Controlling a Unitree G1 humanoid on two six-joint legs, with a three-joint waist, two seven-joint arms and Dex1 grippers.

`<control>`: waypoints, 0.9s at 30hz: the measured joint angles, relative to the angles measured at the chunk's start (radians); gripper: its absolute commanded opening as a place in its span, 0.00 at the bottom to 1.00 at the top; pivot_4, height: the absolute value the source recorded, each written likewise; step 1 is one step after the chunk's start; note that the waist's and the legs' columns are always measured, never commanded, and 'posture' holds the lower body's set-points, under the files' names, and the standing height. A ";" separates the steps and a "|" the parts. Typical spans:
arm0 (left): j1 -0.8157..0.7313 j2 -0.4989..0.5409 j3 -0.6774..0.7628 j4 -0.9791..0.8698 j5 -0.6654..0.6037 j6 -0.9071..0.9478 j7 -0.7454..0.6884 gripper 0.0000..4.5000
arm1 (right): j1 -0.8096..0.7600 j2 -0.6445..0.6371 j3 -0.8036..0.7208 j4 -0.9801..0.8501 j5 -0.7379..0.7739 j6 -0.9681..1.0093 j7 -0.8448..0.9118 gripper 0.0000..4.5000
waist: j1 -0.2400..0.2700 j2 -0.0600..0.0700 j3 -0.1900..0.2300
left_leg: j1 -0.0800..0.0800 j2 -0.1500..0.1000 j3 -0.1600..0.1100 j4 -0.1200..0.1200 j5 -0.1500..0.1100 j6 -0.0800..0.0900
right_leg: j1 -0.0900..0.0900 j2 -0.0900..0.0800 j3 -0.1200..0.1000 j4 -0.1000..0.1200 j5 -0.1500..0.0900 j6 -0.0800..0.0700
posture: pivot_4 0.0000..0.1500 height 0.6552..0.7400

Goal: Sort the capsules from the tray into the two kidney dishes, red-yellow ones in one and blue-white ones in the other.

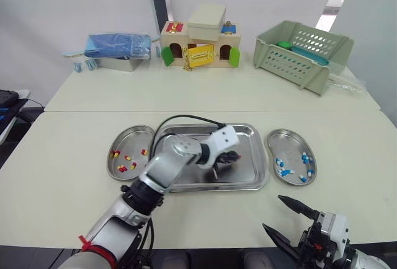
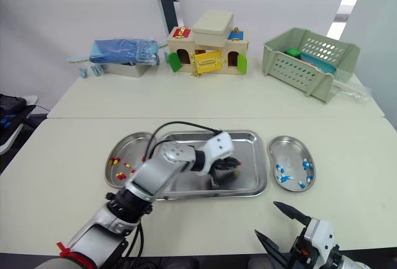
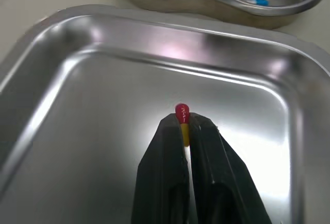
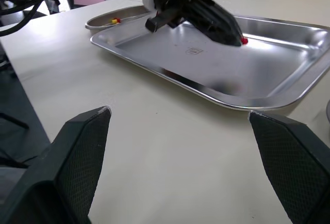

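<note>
My left gripper (image 1: 237,155) hangs over the right part of the steel tray (image 1: 248,134), shut on a red-yellow capsule (image 3: 182,121) whose red end sticks out past the fingertips (image 3: 198,126). The same capsule (image 4: 244,41) shows at the fingertips from the other wrist. The left kidney dish (image 1: 138,137) holds several red-yellow capsules (image 1: 122,168). The right kidney dish (image 1: 289,137) holds several blue-white capsules (image 1: 285,171). Near the table's front edge my right gripper (image 1: 286,217) stands open, well short of the tray, with nothing between its fingers.
At the back of the table stand a green basket (image 1: 302,52), a wooden toy house (image 1: 199,44) and a metal box with a blue cloth (image 1: 118,47). A black cable (image 1: 186,119) arcs over the tray's far rim.
</note>
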 measured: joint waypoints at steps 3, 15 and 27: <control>0.054 0.077 0.101 -0.075 -0.017 0.079 0.032 0.01 | -0.023 -0.046 0.003 0.009 0.018 -0.004 0.066 1.00 | 0.001 0.000 0.000 | 0.000 0.000 0.000 0.000 0.000 0.000 | 0.000 0.000 0.000 0.000 0.000 0.000 | 1.00 1.00; 0.247 0.226 0.501 -0.378 -0.108 0.413 0.177 0.01 | -0.229 -0.093 0.042 0.203 0.080 -0.005 0.293 1.00 | 0.003 -0.001 0.000 | 0.000 0.000 -0.001 0.001 0.000 0.000 | 0.000 0.000 -0.001 0.000 0.000 0.000 | 1.00 1.00; 0.417 0.243 0.656 -0.407 -0.144 0.465 0.297 0.01 | -0.300 -0.080 0.035 0.287 0.090 -0.003 0.342 1.00 | 0.004 -0.001 0.000 | 0.000 0.000 -0.001 0.001 0.000 0.000 | 0.000 -0.001 -0.001 0.000 0.000 0.000 | 1.00 1.00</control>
